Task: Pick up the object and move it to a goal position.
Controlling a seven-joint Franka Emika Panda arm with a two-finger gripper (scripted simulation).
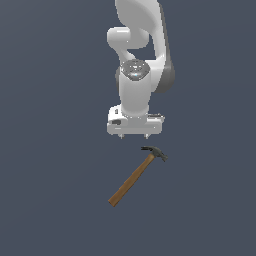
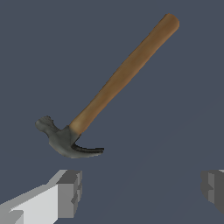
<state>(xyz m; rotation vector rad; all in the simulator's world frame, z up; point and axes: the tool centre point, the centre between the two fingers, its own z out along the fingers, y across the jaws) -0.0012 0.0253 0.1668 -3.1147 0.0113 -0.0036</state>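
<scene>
A claw hammer (image 1: 136, 175) with a long brown wooden handle and a small dark grey metal head lies flat on the dark floor. Its head is nearest the arm, and the handle runs away from it toward the exterior view's lower left. My gripper (image 1: 134, 136) hangs above the floor just behind the hammer's head, apart from it. It is open and empty. In the wrist view the hammer (image 2: 118, 83) lies beyond my gripper (image 2: 142, 188), with its fingertips (image 2: 70, 192) wide apart and the head just ahead of one fingertip.
The dark grey floor (image 1: 50, 200) stretches flat all around. The white arm (image 1: 140, 65) stands at the back of the exterior view.
</scene>
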